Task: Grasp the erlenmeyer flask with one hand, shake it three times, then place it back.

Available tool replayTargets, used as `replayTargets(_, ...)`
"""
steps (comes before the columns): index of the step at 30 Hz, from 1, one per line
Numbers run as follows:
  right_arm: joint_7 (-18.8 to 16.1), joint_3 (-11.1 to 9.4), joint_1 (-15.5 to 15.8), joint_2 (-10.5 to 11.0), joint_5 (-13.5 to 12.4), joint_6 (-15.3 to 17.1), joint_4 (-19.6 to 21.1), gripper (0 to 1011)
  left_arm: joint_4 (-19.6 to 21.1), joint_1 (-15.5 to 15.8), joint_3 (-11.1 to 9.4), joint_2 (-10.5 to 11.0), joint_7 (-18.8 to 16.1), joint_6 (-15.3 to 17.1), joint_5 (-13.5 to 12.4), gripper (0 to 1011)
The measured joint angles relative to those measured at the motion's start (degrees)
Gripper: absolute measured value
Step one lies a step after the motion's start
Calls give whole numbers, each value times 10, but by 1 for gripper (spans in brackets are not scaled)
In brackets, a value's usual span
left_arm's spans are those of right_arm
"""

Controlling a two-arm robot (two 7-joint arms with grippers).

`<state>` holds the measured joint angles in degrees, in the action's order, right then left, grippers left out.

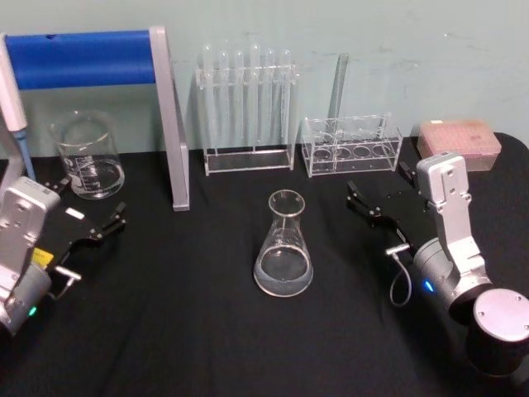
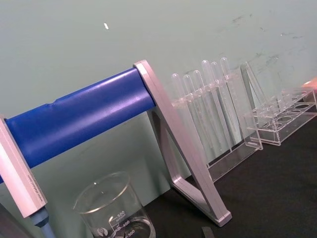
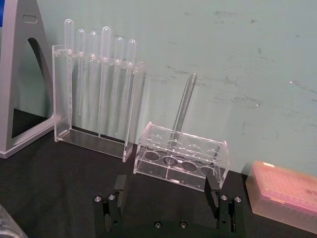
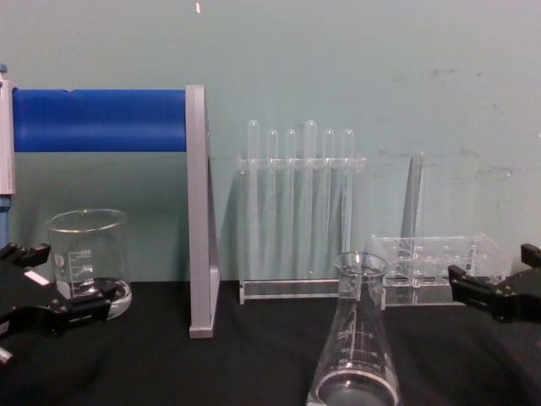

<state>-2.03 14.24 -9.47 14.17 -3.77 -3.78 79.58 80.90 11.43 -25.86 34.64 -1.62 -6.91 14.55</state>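
Observation:
The erlenmeyer flask (image 1: pixel 283 248) stands upright on the black table (image 1: pixel 207 331) at the centre, clear glass with a little liquid in its base; in the chest view the flask (image 4: pixel 358 342) is close in front. My left gripper (image 1: pixel 89 203) is open at the table's left, well apart from the flask. To the right of the flask, my right gripper (image 1: pixel 378 184) is also open and clear of it. In the right wrist view the right gripper (image 3: pixel 165 191) holds nothing between its spread fingers. Both the left gripper (image 4: pixel 59 279) and the right gripper (image 4: pixel 497 266) hover low at the chest view's edges.
A glass beaker (image 1: pixel 87 157) stands at the back left beside a grey stand with a blue bar (image 1: pixel 83 58). Behind the flask are a tall test tube rack (image 1: pixel 248 107), a low clear rack (image 1: pixel 351 149) and a pink tip box (image 1: pixel 459 145).

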Motion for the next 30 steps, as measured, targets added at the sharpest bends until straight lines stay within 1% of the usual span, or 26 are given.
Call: replayTargets(30,-1,0,2,1,-4,1,3,1003,0,0,0,0,0,0,0,1001)
